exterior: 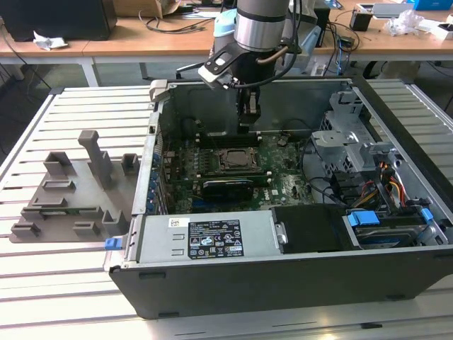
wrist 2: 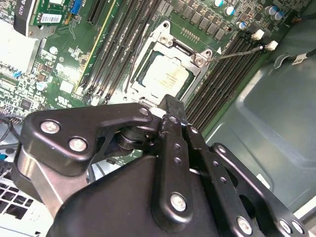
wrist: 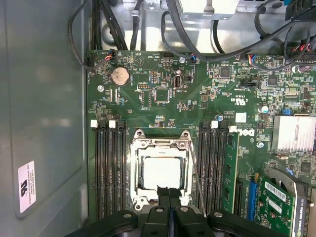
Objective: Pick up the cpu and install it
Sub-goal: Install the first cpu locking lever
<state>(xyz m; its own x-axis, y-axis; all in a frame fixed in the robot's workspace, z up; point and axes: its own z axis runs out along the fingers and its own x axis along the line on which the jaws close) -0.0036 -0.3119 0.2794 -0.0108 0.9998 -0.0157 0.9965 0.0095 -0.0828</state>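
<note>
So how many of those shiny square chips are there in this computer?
1. The chip lies in the metal socket frame in the middle of the green board, close by the gripper. Others could be hidden.

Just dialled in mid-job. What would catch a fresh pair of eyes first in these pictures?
The open computer case sits mid-table in the exterior view, and the arm's end effector reaches down into it. In the first wrist view the cpu lies silver side up in the socket on the green motherboard, and the shut end effector is at its edge; contact cannot be judged. A grey tray lies on the exterior view's left.
</note>
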